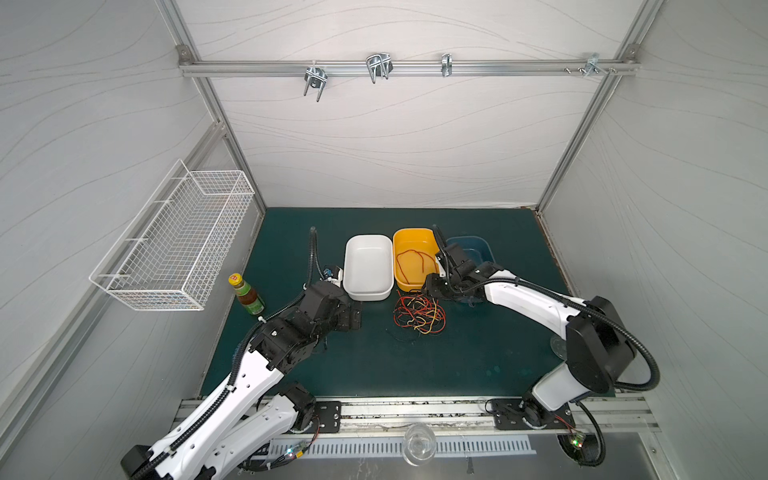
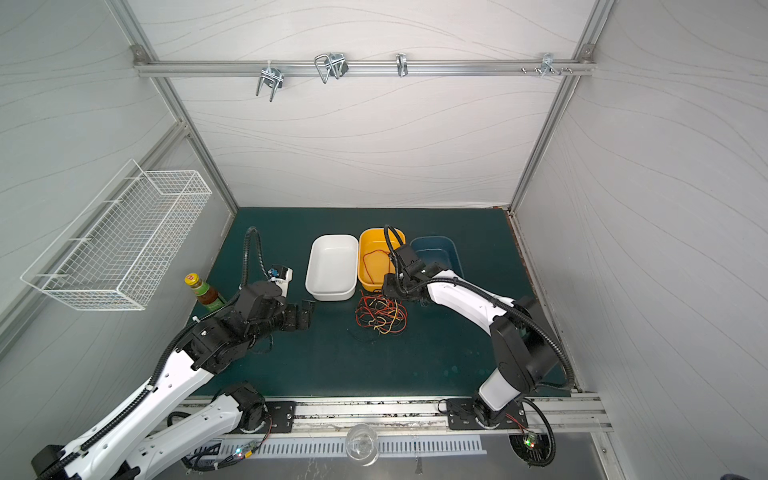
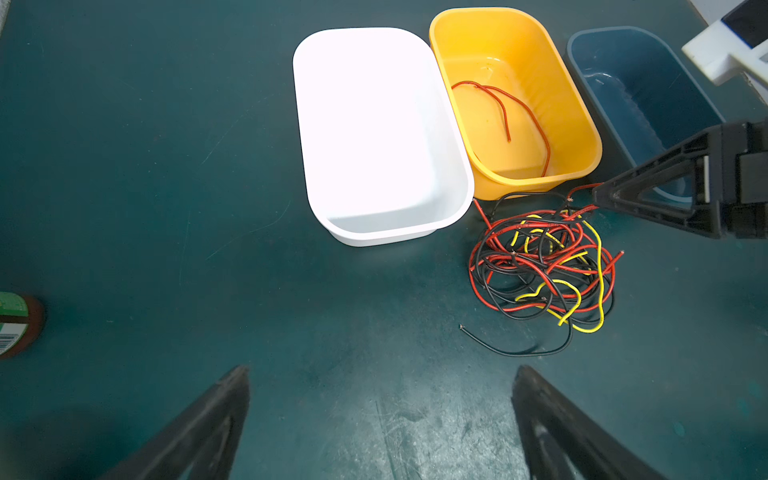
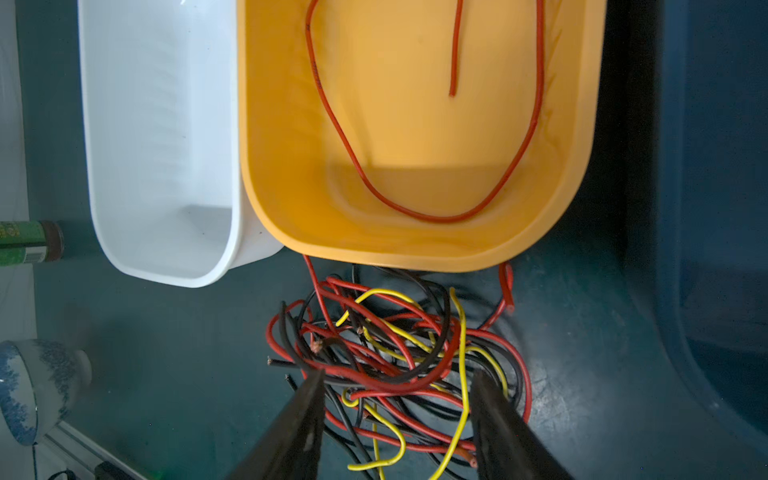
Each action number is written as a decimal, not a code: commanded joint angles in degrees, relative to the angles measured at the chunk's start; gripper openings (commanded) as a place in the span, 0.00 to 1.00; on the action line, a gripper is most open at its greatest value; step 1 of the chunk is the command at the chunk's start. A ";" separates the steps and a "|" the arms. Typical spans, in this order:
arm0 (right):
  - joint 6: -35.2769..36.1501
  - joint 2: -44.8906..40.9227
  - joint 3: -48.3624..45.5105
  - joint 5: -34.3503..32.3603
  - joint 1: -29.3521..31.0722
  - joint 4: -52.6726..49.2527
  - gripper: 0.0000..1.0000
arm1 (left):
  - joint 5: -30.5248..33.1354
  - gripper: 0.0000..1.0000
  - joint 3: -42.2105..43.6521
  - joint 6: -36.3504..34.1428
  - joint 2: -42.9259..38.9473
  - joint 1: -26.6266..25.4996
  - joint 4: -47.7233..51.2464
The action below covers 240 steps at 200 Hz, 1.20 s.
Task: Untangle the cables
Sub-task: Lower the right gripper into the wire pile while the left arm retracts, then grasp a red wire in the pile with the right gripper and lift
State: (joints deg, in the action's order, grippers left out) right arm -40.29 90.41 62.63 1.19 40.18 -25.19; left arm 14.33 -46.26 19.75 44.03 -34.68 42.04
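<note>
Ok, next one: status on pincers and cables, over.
Copy: left pincer open, off the pile; right pincer open, jaws astride the cables, no grip seen. One red cable alone in yellow tub. Tub rim crowds the tangle.

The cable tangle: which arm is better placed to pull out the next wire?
Probably right. The right gripper is at the cable tangle, jaws apart astride strands; the left gripper hangs open over the mat, clear of the wires.

The cables (image 1: pixel 419 313) lie tangled, red, black, yellow, before the yellow bin (image 1: pixel 415 239).
</note>
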 commanded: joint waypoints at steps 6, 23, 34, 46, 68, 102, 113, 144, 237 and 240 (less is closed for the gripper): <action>-7.24 0.46 0.52 -0.43 -0.13 -0.92 0.57 | 0.08 0.99 -0.12 -0.14 -0.06 -0.27 -2.49; -8.65 0.39 0.55 -0.66 -0.03 -0.67 0.57 | 0.02 0.99 -0.15 -0.10 0.00 -0.22 -2.49; -9.16 0.76 0.56 -0.64 -0.11 -0.37 0.57 | 0.00 0.99 -0.15 -0.14 0.07 -0.27 -2.50; -9.60 1.24 0.64 -0.53 -0.16 -0.23 0.56 | 0.14 0.99 -0.14 -0.11 0.01 -0.25 -2.53; -10.40 2.37 0.75 1.22 -0.61 0.67 0.52 | 0.22 0.99 -0.15 -0.20 -0.07 -0.24 -2.43; -11.10 2.58 0.91 0.70 -0.64 1.37 0.47 | 0.35 0.99 -0.12 -0.21 -0.20 -0.30 -2.60; -11.02 2.71 1.04 0.54 -0.64 1.41 0.45 | 0.36 0.99 -0.11 -0.23 -0.22 -0.18 -2.57; -10.81 3.23 1.02 0.04 -0.86 1.50 0.35 | 0.38 0.99 -0.05 -0.18 -0.24 -0.24 -2.52; -11.11 4.83 1.07 3.70 -1.20 4.45 0.34 | 0.53 0.98 -0.06 -0.39 -0.35 -0.21 -2.60; -11.12 4.82 0.91 3.93 -1.17 4.67 0.35 | 0.58 0.99 -0.06 -0.34 -0.33 -0.25 -2.58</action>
State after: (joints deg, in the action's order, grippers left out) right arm -50.19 94.61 62.96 3.16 39.18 -22.35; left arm 14.35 -46.26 19.70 44.03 -34.68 41.98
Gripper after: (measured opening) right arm 0.336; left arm 0.986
